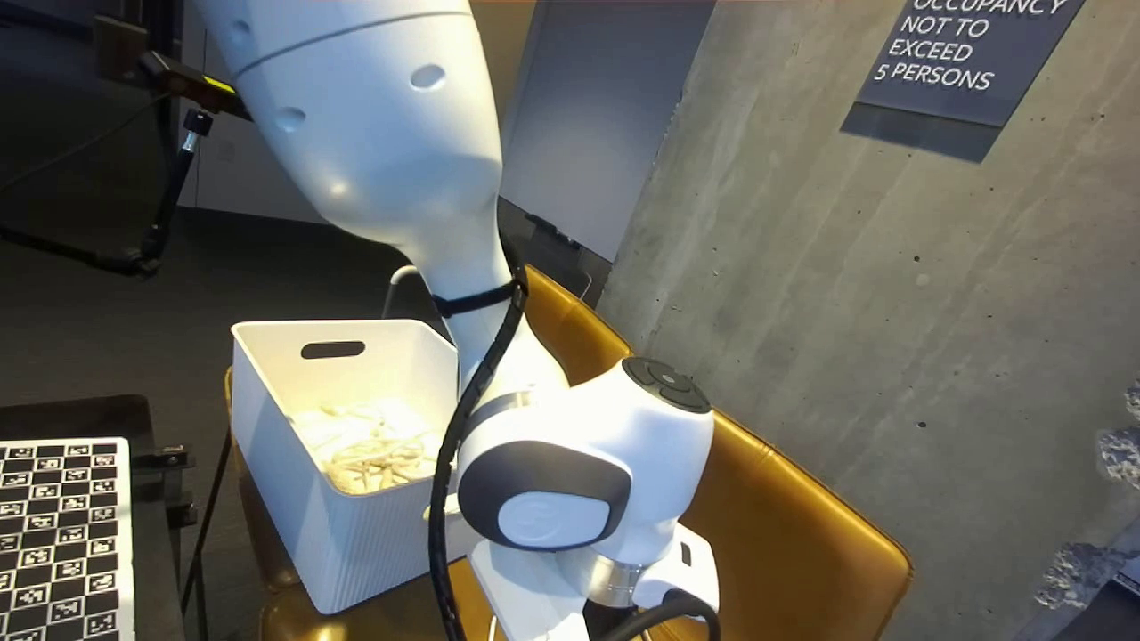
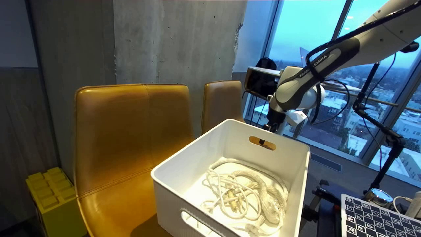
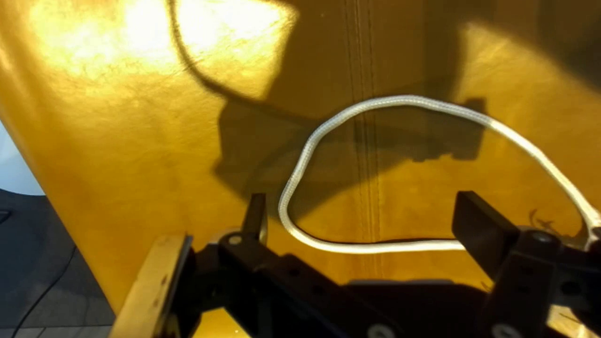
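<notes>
The jaws stand wide apart over a looped white cord (image 3: 404, 100) on a golden-brown chair (image 3: 150, 188), while a white bin (image 2: 236, 144) nearby holds more pale tangled cords (image 2: 263, 187).

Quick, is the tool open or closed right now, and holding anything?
Tool: open, holding nothing, above a looped white braided cord on a golden-brown leather chair.

It looks like part office, part robotics lab: an occupancy sign (image 1: 966, 76) on the concrete wall (image 1: 819, 294), tan chairs (image 2: 131, 131), windows (image 2: 302, 33) over rooftops (image 2: 350, 141), a robot arm (image 1: 392, 116), a checkered board (image 1: 67, 534) at the black table's edge (image 1: 80, 418).
</notes>
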`<state>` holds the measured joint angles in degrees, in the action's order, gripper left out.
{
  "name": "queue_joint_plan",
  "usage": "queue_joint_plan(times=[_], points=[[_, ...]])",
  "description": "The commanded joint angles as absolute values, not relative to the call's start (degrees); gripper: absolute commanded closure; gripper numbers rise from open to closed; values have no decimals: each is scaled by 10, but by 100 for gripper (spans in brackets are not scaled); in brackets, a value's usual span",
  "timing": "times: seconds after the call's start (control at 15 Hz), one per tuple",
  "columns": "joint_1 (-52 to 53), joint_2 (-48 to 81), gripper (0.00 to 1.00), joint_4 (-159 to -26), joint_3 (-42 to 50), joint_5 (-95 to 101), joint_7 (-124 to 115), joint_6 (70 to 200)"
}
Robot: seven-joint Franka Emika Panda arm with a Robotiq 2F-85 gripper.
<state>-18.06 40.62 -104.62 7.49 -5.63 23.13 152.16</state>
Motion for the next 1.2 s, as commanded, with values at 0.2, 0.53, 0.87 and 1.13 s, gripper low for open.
queue_joint_plan(times=[0.2,0.53,0.87,1.13], points=[[-195,491,0,-957,72,-19,189,1512],[-197,540,0,-915,80,-2,165,1509],[-197,548,47,-907,84,8,155,1503],[-200,534,79,-913,88,17,157,1501]])
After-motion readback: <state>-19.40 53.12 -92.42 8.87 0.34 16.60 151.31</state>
